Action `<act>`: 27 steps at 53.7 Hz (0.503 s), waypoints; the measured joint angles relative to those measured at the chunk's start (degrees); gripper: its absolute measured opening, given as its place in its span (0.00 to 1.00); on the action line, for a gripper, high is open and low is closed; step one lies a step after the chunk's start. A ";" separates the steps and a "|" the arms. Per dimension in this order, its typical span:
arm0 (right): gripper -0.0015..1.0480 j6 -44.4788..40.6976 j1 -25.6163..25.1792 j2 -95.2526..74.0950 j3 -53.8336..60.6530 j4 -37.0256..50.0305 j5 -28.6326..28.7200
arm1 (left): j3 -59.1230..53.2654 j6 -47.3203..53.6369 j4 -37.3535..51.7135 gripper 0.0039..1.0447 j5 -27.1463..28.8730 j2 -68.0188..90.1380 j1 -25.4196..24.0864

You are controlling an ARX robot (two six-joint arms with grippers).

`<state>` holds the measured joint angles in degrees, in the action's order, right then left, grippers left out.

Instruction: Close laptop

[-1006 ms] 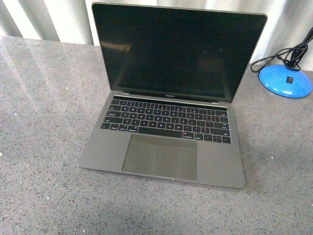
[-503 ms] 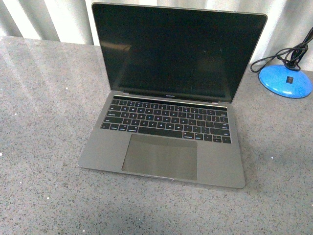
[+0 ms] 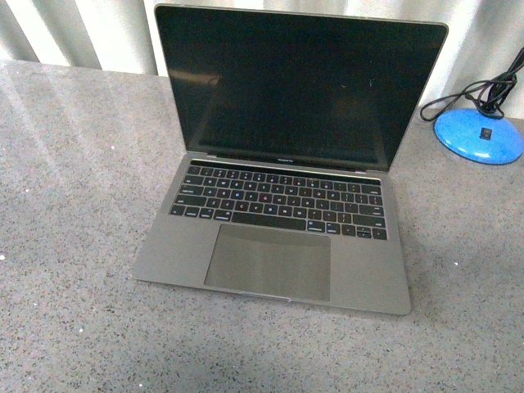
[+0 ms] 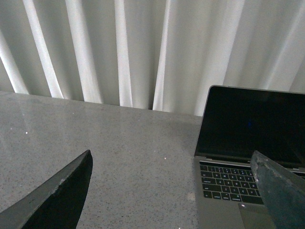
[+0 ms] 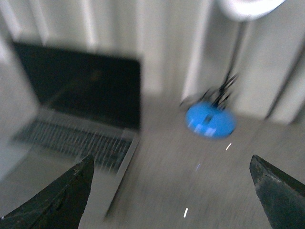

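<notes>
Nothing done yet: the laptop (image 3: 282,164) stands wide open ahead of my left hand (image 4: 171,152) and right hand (image 5: 171,157), both spread apart.

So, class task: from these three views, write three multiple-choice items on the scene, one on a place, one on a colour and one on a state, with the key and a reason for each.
1. Where does the blue lamp base stand relative to the laptop?
A. on its keyboard
B. in front of its trackpad
C. on the table, to the right of its screen

2. What colour are the laptop's keys?
A. black
B. white
C. blue

3. How is the laptop's lid?
A. shut flat
B. open, with the screen upright and dark
C. open, with the screen lit

Key:
1 C: the front view shows it beside the screen's right edge, apart from the laptop.
2 A: the keys are black against the grey body.
3 B: the keyboard is uncovered and the screen stands black.
</notes>
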<state>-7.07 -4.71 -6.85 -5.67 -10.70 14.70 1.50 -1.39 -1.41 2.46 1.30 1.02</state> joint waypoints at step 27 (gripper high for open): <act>0.90 -15.08 -0.28 -46.31 -17.11 18.03 9.38 | 11.93 -10.19 22.25 0.94 33.27 43.25 -1.88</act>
<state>-22.15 -4.99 -53.17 -22.79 7.33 24.08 13.43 -11.57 20.84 35.73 44.56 -0.86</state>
